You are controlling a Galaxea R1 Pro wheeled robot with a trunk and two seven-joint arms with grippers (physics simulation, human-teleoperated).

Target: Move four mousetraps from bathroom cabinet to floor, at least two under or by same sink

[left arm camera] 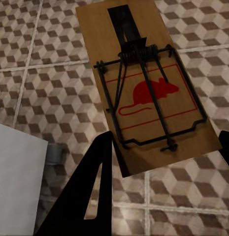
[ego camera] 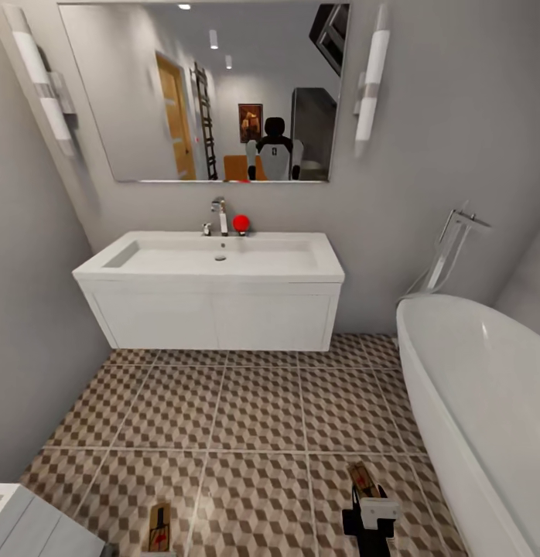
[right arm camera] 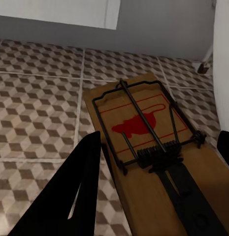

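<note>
while both hands carry mousetraps, the bathtub flanks the sink.

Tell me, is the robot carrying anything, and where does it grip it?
Each gripper holds a mousetrap between its fingers: the left gripper pinches one mousetrap by an end, the right gripper likewise the other mousetrap.
</note>
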